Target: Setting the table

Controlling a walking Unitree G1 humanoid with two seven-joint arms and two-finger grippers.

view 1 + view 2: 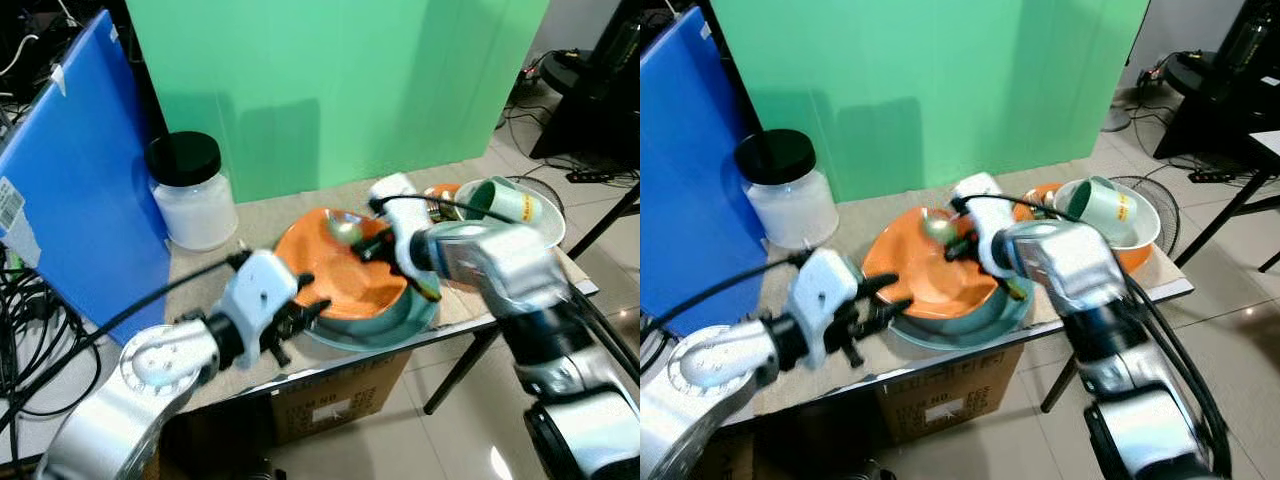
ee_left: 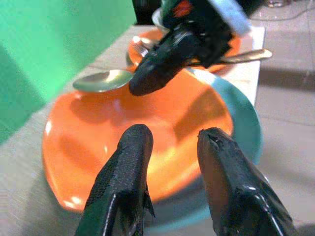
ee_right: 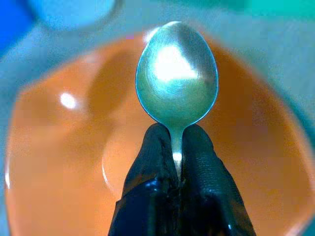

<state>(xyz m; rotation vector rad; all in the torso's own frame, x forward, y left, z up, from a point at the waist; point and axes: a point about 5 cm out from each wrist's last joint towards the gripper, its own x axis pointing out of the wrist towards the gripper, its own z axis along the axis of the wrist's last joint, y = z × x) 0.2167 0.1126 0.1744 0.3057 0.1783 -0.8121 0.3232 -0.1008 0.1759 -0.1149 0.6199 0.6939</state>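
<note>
Right gripper (image 3: 178, 147) pinches a metal spoon (image 3: 176, 73) by its neck, fingers pressed tight on it, holding the bowl of the spoon above the orange bowl (image 1: 345, 268). Left gripper (image 2: 172, 162) hovers at that bowl's near rim, fingers spread with nothing between them.

Behind the orange bowl rises a green backdrop (image 1: 330, 90), with a blue board (image 1: 75, 190) leaning well off toward the robot's left. The table (image 1: 265, 215) edge runs just beside the teal plate (image 1: 415, 318) that carries the orange bowl. A black-lidded white jar (image 1: 190, 190) stands apart on the left. To the right, a white bowl (image 1: 1145, 215) holds a tilted green cup (image 1: 1102, 208).
</note>
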